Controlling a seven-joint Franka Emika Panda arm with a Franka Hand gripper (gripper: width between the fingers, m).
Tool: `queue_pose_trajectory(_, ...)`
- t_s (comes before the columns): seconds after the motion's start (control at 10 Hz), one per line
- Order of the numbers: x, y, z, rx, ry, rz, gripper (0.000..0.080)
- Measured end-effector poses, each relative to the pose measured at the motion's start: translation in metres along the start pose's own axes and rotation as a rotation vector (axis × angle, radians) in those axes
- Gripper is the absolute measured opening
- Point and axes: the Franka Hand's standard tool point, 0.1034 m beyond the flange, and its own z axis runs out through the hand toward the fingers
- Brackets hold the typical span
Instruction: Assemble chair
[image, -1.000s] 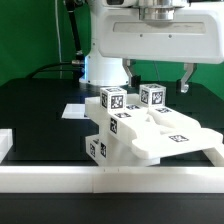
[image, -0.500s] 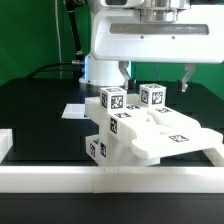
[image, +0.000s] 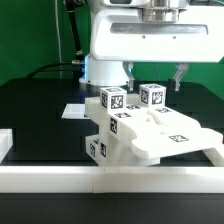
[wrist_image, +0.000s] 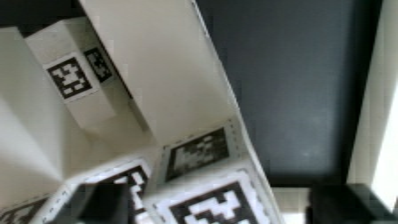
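The exterior view looked from low down, just outside the white rail (image: 110, 180), level across the black worktop (image: 40, 100) toward the arm's base (image: 105, 68). It sat near enough that the chair (image: 140, 130) filled the middle and the arm was cut off at the top. The wrist view looked down from very close, so the chair's tagged pieces (wrist_image: 143, 130) filled most of it, blurred, with dark worktop (wrist_image: 294, 80) beside them. Both views shared the chair and the worktop.
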Motion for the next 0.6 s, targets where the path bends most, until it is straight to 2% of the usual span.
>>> queue_pose_trajectory(0.1,0.0002,0.0,-0.0002,0.0,0.0,0.031,0.0283)
queue_pose_trajectory(0.2,0.0001,0.0001,0.0,0.0,0.001,0.031,0.0286)
queue_pose_trajectory(0.6,0.0008,-0.0014,0.0,0.003,0.006,0.421,0.0286)
